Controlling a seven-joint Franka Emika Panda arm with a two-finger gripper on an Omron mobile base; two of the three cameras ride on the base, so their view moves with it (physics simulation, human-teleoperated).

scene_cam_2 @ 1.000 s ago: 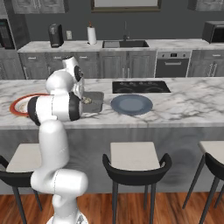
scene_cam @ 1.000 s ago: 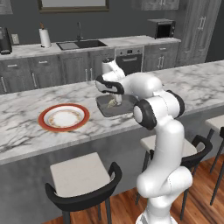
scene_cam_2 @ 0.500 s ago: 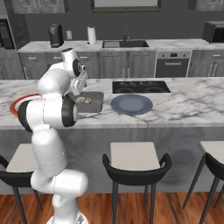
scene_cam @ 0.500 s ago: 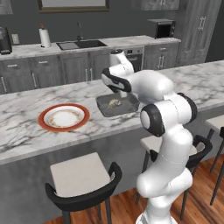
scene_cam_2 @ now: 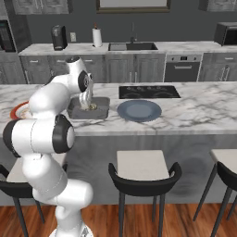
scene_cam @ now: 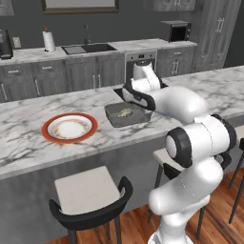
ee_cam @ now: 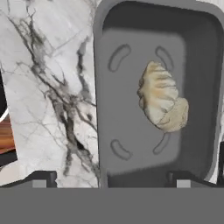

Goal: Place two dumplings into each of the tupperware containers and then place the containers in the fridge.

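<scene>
Hand view: claw (ee_cam: 109, 179) spread wide above tupperware container (ee_cam: 131, 144), dumplings (ee_cam: 162, 97) inside.

No text, label, brand, number or sign could be read anywhere in these views. The grey tupperware container (ee_cam: 157, 92) carried only plain moulded oval ridges on its floor, no lettering. The red-rimmed plate (scene_cam: 69, 127) and the blue-grey plate (scene_cam_2: 139, 110) were unmarked. The microwave (scene_cam: 174, 31) and the oven (scene_cam_2: 183, 68) on the back wall were too small and blurred to show any writing.
</scene>
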